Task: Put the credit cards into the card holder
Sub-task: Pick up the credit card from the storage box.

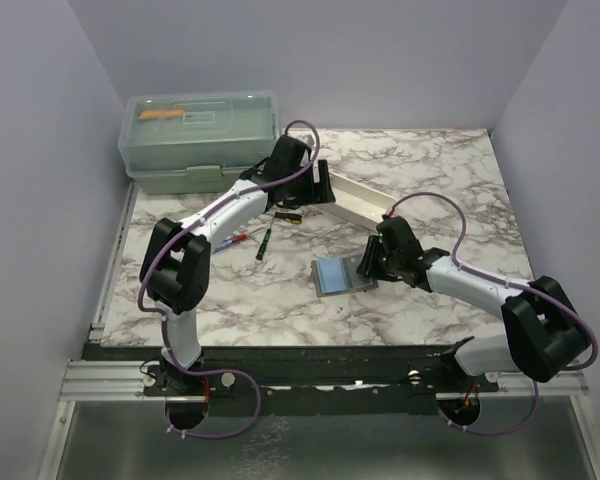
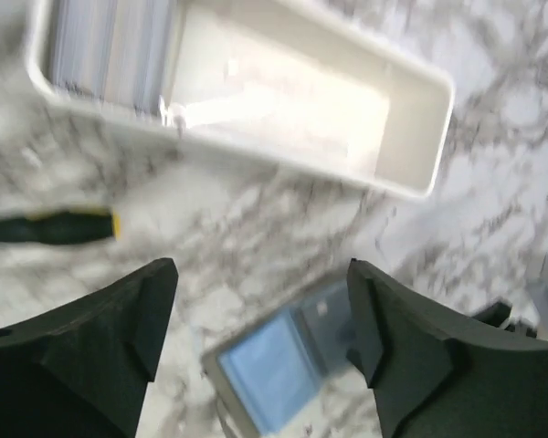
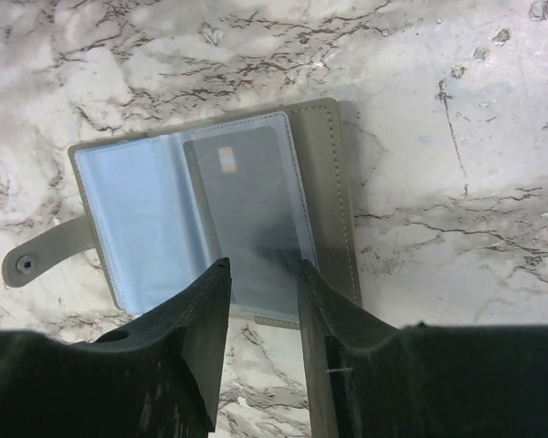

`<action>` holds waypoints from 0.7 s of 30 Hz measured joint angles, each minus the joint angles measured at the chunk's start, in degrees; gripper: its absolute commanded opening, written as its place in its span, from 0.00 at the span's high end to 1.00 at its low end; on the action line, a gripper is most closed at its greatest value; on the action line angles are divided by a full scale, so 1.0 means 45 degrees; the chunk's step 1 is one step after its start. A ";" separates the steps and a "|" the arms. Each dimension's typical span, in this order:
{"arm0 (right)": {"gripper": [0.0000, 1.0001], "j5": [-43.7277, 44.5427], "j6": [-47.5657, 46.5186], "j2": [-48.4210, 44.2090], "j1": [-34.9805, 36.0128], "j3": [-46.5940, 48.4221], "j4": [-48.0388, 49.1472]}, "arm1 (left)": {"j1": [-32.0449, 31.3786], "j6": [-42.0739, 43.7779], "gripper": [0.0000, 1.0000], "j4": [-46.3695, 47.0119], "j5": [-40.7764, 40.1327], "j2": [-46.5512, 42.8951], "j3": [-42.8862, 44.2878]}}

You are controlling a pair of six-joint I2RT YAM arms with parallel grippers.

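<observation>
Mid-table: grey-olive folding card holder (image 3: 324, 182) lies open on the marble table (image 3: 457, 109), clear sleeves up. A grey card (image 3: 132, 228) seems to sit in the right sleeve. The right gripper (image 3: 260, 297), narrowly parted, straddles the near sleeve edge, probably to steady it; contact unclear. The left gripper (image 2: 260, 274) is wide and empty, near the long white tray (image 2: 411, 119), likely for the next card.

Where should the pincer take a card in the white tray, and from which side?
By its top edge, from straight above. The credit cards appear to stand on edge, packed at one end of the white tray, so only top edges are free and the tray walls block the sides. The view is blurred.
</observation>
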 measured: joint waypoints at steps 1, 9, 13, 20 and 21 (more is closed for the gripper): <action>0.60 -0.0039 -0.0049 -0.0063 0.0000 0.0000 -0.0005 | 0.0063 0.0257 0.16 -0.0029 -0.0374 0.0175 0.0675; 0.59 -0.0617 -0.0287 -0.0359 -0.0005 -0.0005 -0.0005 | -0.0112 0.3740 0.16 -0.1880 -0.4323 0.4624 0.8388; 0.59 -0.0753 -0.0330 -0.0593 -0.0005 -0.0005 -0.0010 | -0.0194 0.4979 0.17 -0.3099 -0.5508 0.6732 1.0846; 0.59 -0.0947 -0.0359 -0.0772 -0.0005 -0.0073 -0.0005 | -0.0408 0.6071 0.18 -0.4478 -0.6659 0.7849 1.1434; 0.59 -0.0991 -0.0359 -0.0772 -0.0005 -0.0073 -0.0005 | -0.0476 0.6178 0.18 -0.4512 -0.6800 0.7951 1.1506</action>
